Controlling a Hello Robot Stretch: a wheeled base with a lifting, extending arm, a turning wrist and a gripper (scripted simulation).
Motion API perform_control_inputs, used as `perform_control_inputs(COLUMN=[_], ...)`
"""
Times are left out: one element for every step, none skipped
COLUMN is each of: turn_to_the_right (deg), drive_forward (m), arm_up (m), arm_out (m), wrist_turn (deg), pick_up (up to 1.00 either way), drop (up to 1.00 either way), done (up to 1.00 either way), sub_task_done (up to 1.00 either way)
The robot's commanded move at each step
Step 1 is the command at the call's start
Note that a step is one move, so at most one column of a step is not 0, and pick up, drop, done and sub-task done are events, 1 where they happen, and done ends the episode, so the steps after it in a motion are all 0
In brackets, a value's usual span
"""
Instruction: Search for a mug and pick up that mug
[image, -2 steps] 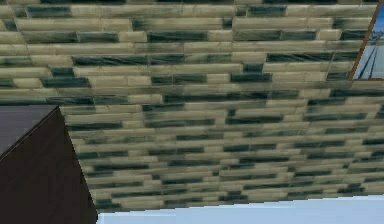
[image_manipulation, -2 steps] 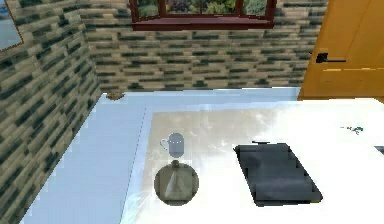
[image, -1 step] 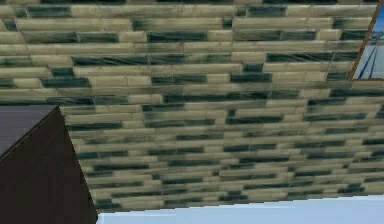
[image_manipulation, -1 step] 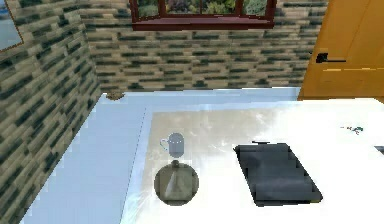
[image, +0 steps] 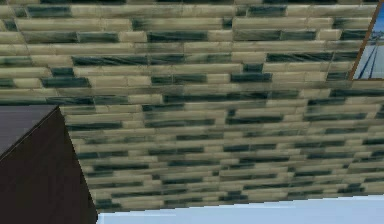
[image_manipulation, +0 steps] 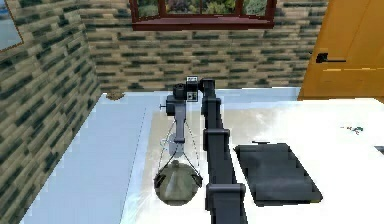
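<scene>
In the arm side view the dark arm bar (image_manipulation: 215, 140) rises from the bottom edge to two white marked squares near the middle. Left of them is the gripper's dark body, and its two thin fingers run down the picture. At the gripper (image_manipulation: 180, 170) far end is a rounded grey-olive thing (image_manipulation: 180, 186), with pale floor behind it. Its shape is too vague to name as a mug. I cannot tell whether the gripper holds it or whether it rests on the floor.
A brick wall (image: 200, 100) stands close ahead, with a dark brown cabinet (image: 35, 170) at the forward view's lower left. In the arm side view there are brick walls, a red-framed window (image_manipulation: 205, 12), an orange door (image_manipulation: 350, 50), pale floor (image_manipulation: 120, 140) and a dark flat panel (image_manipulation: 275, 175).
</scene>
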Motion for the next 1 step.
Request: perform_control_inputs(turn_to_the_right=[0.0], drive_forward=[0.00], arm_up=[0.00], arm_out=[0.00], wrist_turn=[45.0], pick_up=[0.00], drop=[0.00], done=[0.00], sub_task_done=[0.00])
